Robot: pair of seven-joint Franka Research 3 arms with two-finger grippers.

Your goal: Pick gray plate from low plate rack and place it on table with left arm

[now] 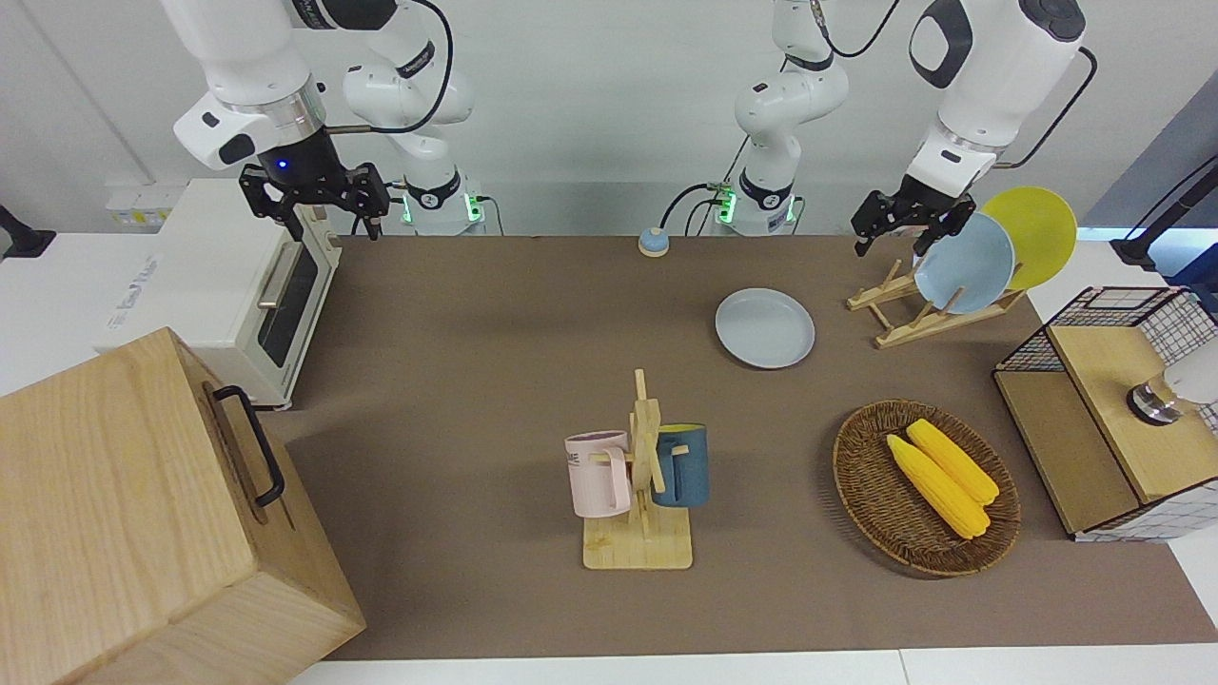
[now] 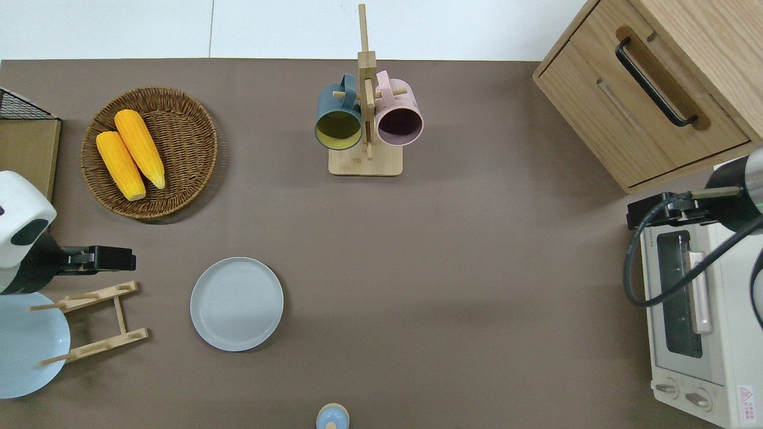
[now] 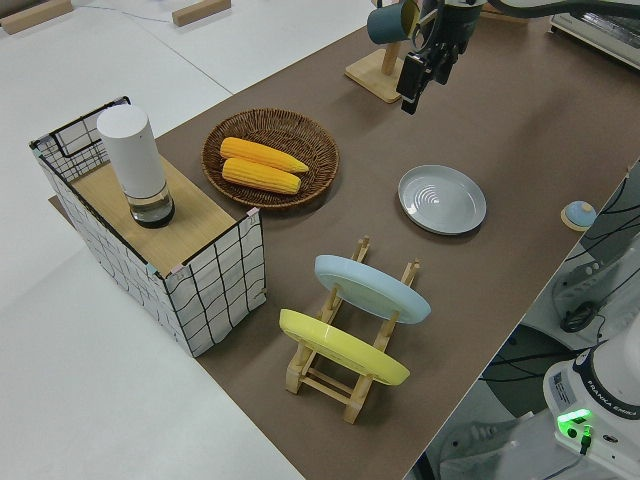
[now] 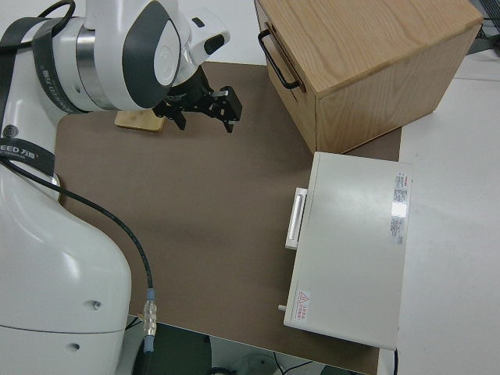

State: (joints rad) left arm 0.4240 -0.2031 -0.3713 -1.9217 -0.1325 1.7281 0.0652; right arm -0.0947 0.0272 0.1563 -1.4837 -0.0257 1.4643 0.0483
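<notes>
The gray plate (image 1: 764, 328) (image 2: 236, 304) (image 3: 442, 198) lies flat on the brown table (image 1: 476, 381) (image 2: 447, 268), beside the low plate rack (image 1: 928, 323) (image 2: 122, 316) (image 3: 320, 375). A light blue plate (image 1: 966, 264) (image 3: 370, 287) and a yellow plate (image 1: 1037, 233) (image 3: 340, 348) lean in the rack. My left gripper (image 1: 904, 228) (image 2: 119, 260) (image 3: 420, 75) hangs open and empty in the air. Seen from overhead it is over the table between the rack and the corn basket. The right arm is parked, its gripper (image 1: 324, 214) (image 4: 207, 117) open.
A wicker basket (image 1: 866, 476) (image 2: 191, 119) holds two corn cobs. A mug stand (image 1: 647, 476) (image 2: 365, 119) with two cups stands mid-table. A wire crate (image 1: 1113, 400) is at the left arm's end. A toaster oven (image 1: 247, 285) and wooden drawer cabinet (image 1: 143, 514) are at the right arm's end.
</notes>
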